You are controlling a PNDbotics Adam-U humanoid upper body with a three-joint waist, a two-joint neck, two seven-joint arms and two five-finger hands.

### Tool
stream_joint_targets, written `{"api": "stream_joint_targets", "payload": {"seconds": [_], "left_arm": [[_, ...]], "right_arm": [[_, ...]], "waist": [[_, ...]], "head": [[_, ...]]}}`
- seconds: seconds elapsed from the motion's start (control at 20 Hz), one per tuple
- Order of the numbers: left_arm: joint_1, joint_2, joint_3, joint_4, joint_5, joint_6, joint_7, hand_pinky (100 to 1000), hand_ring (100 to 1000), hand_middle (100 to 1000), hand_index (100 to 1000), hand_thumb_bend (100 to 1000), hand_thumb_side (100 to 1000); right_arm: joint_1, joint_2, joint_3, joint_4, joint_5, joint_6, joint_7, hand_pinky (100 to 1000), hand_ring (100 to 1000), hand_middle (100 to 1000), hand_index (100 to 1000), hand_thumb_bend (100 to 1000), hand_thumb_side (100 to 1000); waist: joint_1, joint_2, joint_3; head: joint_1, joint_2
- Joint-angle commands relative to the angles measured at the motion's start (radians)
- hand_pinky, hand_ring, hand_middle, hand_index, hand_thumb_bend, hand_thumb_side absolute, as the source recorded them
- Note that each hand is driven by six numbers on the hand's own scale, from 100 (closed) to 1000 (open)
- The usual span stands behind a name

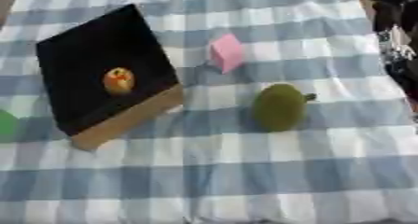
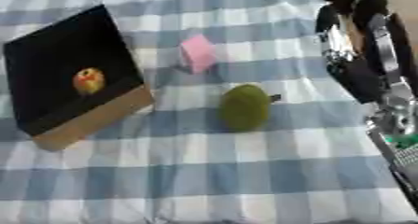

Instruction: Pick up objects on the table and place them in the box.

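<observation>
The right hand (image 2: pixel 352 13) hangs at the far right, well apart from everything; whether its fingers are spread or curled I cannot tell. A small orange fruit (image 1: pixel 118 80) already lies in the box (image 1: pixel 78 55); the green fruit (image 1: pixel 278 107) and pink block (image 1: pixel 227 53) wait on the cloth (image 1: pixel 245 181); the round fruit could roll away if nudged sideways.

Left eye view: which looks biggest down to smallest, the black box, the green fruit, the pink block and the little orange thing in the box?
1. Black box
2. Green fruit
3. Pink block
4. Orange thing

The block lies farther back than the fruit, so their true gap may be smaller.
</observation>
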Motion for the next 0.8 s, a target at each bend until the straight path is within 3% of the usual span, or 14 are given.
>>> {"api": "stream_joint_targets", "payload": {"seconds": [0.05,0.35,0.55,0.65,0.8], "left_arm": [[-0.002,0.035,0.016,-0.021,-0.008,-0.003,0.004,846,884,870,917,647,928],[0.0,0.039,0.022,-0.021,-0.012,-0.004,0.007,847,885,870,918,643,928],[0.004,0.049,0.023,-0.021,-0.017,-0.004,0.008,847,885,871,919,641,927],[0.006,0.051,0.023,-0.021,-0.018,-0.004,0.009,847,884,870,917,640,928],[0.005,0.05,0.021,-0.021,-0.019,-0.005,0.005,846,884,871,919,640,928]], "right_arm": [[-0.014,-0.048,-0.017,-0.021,0.027,-0.01,0.045,854,851,896,900,100,780],[-0.018,-0.085,-0.012,-0.021,0.063,0.002,0.121,856,855,902,908,100,779],[-0.027,-0.18,0.013,-0.021,0.103,0.027,0.216,858,859,898,916,142,726],[-0.034,-0.234,0.035,-0.021,0.13,0.035,0.279,859,864,898,919,164,683],[-0.045,-0.285,0.067,-0.021,0.172,0.027,0.387,858,868,883,908,205,539]], "waist": [[0.008,-0.003,0.001],[0.006,-0.002,0.005],[0.003,-0.003,0.006],[0.0,-0.003,0.008],[0.0,-0.003,0.011]], "head": [[0.003,-0.003],[-0.001,-0.004],[-0.005,0.0],[-0.009,-0.002],[-0.015,-0.005]]}}
